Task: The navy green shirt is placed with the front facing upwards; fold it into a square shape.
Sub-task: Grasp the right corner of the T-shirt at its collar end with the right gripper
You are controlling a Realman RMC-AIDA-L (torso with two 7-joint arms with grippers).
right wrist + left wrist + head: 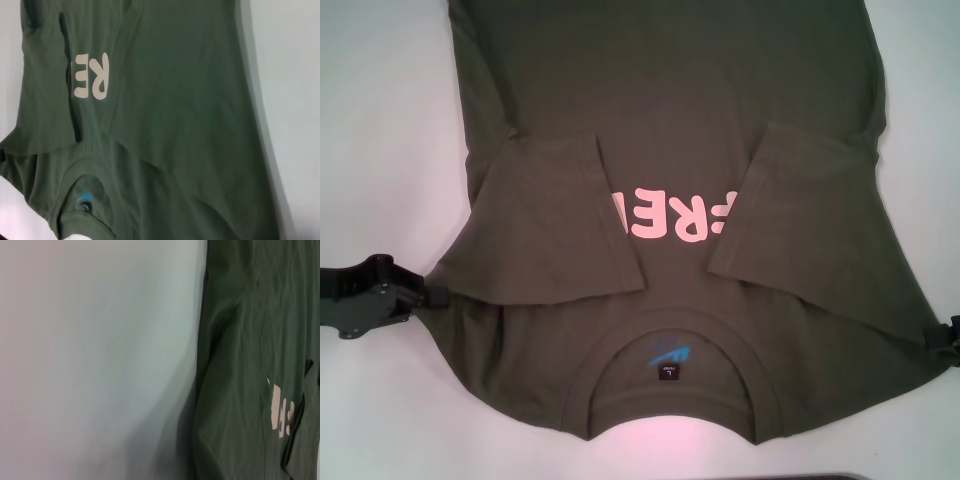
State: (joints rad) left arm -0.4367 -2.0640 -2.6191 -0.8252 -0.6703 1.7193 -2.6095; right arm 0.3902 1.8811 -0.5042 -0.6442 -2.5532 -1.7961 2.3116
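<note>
The navy green shirt [670, 100] lies flat on the white table, front up, with its collar [670, 365] and small label [668, 372] toward me. Both short sleeves are folded inward over the chest: one sleeve [555, 220] on the left, the other sleeve [790, 215] on the right, partly covering the pink letters [670, 215]. My left gripper [432, 296] sits at the shirt's left shoulder edge, touching the cloth. My right gripper [948, 335] shows only at the picture's edge, by the right shoulder. The wrist views show the shirt [250, 365] and the shirt [175, 125] from the sides.
White table [380, 120] surrounds the shirt on the left and right. A dark strip [820, 477] lies along the near edge. The shirt's hem runs out of view at the far side.
</note>
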